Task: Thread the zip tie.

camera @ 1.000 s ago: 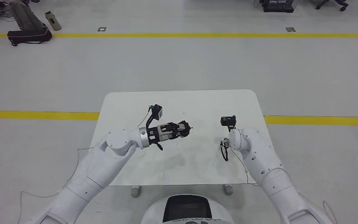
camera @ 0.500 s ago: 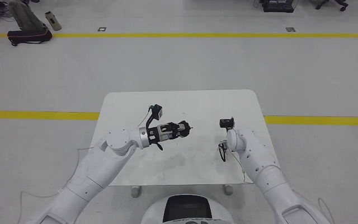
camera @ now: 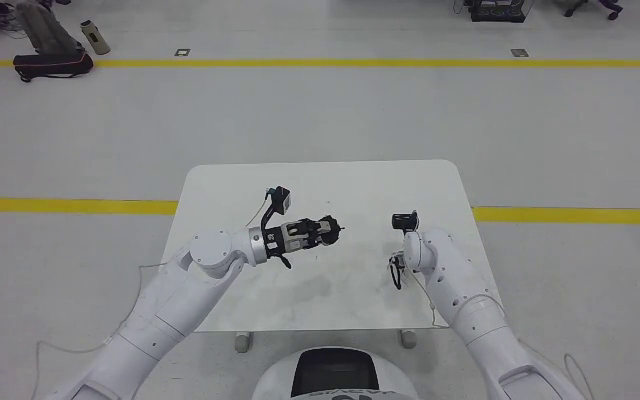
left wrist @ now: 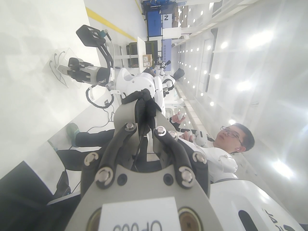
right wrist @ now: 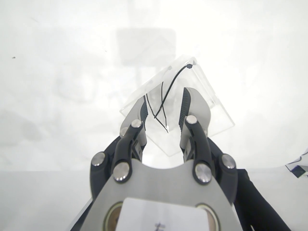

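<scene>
On the white table (camera: 300, 185) lies a small clear plastic sheet (right wrist: 211, 111) with thin black zip ties (right wrist: 173, 80) crossing on it; one shows its head at the far end. My right gripper (right wrist: 164, 94) hangs open just above the sheet, one finger on each side of the ties, touching neither. In the top view the right gripper (camera: 396, 270) points down at the table's right part. My left gripper (camera: 335, 228) is held above the table's middle, shut (left wrist: 144, 94) on a thin black zip tie that runs back between its fingers.
The left wrist view shows the right gripper (left wrist: 57, 69) farther off over the clear sheet (left wrist: 62, 54). Bare table surface lies between the two grippers and toward the far edge. A yellow floor line (camera: 80, 205) runs behind the table.
The right arm has come down slightly, its gripper staying low over the sheet. The left arm has kept still.
</scene>
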`<control>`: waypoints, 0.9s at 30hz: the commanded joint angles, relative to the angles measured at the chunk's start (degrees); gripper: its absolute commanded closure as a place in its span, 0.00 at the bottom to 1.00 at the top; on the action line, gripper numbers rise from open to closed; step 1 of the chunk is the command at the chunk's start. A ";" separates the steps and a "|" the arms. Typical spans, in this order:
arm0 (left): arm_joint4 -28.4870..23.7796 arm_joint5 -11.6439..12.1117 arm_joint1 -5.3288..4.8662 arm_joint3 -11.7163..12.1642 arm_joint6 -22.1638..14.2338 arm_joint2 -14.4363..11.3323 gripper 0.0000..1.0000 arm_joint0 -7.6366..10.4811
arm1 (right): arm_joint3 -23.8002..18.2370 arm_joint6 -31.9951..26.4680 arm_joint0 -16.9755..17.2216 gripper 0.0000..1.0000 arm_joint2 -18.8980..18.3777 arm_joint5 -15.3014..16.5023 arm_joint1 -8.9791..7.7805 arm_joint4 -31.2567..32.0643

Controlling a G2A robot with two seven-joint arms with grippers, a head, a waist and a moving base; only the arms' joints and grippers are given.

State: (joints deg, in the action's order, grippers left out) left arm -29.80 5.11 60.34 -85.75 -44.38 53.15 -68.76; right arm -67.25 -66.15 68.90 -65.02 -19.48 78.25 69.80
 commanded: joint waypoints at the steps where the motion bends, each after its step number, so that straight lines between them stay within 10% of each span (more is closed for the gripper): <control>1: 0.00 0.00 0.00 0.00 0.00 0.00 1.00 0.00 | 0.00 -0.13 0.09 0.68 -0.19 0.00 0.12 0.32; 27: 0.00 0.00 0.00 0.00 0.00 0.00 1.00 0.00 | 0.27 0.11 0.94 0.73 -3.17 0.00 0.20 -0.76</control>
State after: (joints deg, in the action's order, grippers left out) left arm -29.80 5.11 60.34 -85.75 -44.38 53.15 -68.76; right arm -67.13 -66.11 69.89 -68.22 -19.49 78.42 69.00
